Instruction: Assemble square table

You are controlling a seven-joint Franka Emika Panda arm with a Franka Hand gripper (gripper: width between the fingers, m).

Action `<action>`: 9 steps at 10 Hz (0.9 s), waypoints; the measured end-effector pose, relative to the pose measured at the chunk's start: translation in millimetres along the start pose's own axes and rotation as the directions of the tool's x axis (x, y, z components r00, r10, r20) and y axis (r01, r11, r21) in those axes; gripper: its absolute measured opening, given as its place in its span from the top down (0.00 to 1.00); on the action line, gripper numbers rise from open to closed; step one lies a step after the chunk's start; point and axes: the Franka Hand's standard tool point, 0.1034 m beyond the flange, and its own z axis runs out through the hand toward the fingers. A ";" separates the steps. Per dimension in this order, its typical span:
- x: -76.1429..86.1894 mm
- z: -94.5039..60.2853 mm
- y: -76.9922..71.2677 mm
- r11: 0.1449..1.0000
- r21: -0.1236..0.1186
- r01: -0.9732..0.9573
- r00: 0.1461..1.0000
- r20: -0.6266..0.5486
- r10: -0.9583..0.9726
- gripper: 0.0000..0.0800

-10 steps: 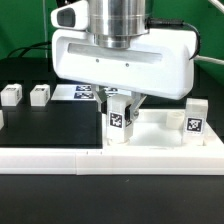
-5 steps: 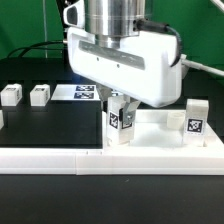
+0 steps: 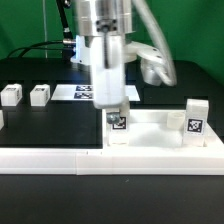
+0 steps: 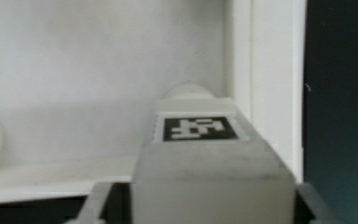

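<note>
Turned about a quarter since the earlier frame, the claw grips a leg upright at the top's 8 o'clock corner; twisting off-axis could jam or tip it.

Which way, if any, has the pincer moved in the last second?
Yes. The pincer, shut on the held leg, has swivelled about its vertical axis, broadside to edge-on, no nearer the standing leg on the exterior view's right.
</note>
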 end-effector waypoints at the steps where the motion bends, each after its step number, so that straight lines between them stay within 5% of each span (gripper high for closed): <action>1: -0.7 0.1 0.6 0.999 0.007 -0.043 0.999 0.004 0.043 0.64; 2: -1.2 1.0 1.1 0.999 0.004 -0.040 0.999 0.004 0.040 0.51; 3: -0.9 1.4 1.3 1.000 0.004 -0.018 1.000 0.003 0.018 0.51; 5: -4.4 2.1 1.7 0.981 0.002 0.196 0.980 -0.021 -0.196 0.24; 7: -20.6 3.6 5.3 0.861 0.011 0.509 0.859 -0.070 -0.507 0.20; 9: -13.8 3.7 3.6 0.808 -0.002 0.589 0.806 -0.074 -0.588 0.19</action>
